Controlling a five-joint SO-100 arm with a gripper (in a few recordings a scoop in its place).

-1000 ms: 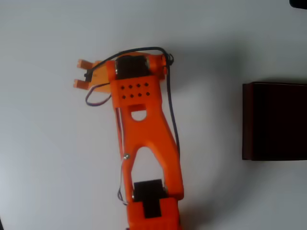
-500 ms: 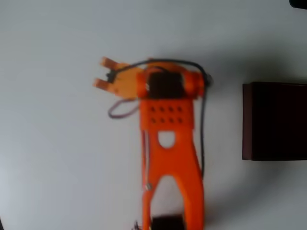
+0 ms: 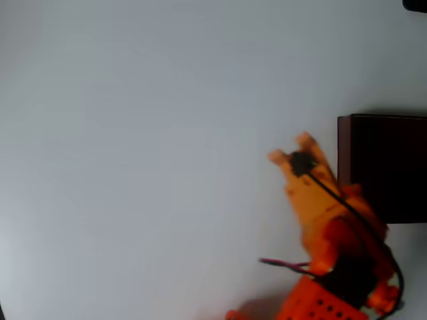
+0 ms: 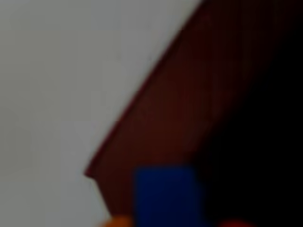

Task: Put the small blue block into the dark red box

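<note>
The small blue block [image 4: 165,196] sits at the bottom centre of the blurred wrist view, between two orange fingertips [image 4: 118,222]. Right behind it rises the maroon wall of the dark red box [image 4: 175,109], with its black interior to the right. In the overhead view the dark red box [image 3: 383,167] stands at the right edge. My orange gripper [image 3: 290,148] hangs just left of the box's left wall, fingers pointing up-left, shut on the block. From overhead the gripper hides the block.
The white table [image 3: 133,167] stretches wide to the left of the arm in the overhead view. The orange arm body [image 3: 340,267] fills the lower right corner. A dark object [image 3: 415,4] pokes in at the top right corner.
The arm has swung from the left-centre of the table to the right and down, bringing the gripper up against the box's left wall.
</note>
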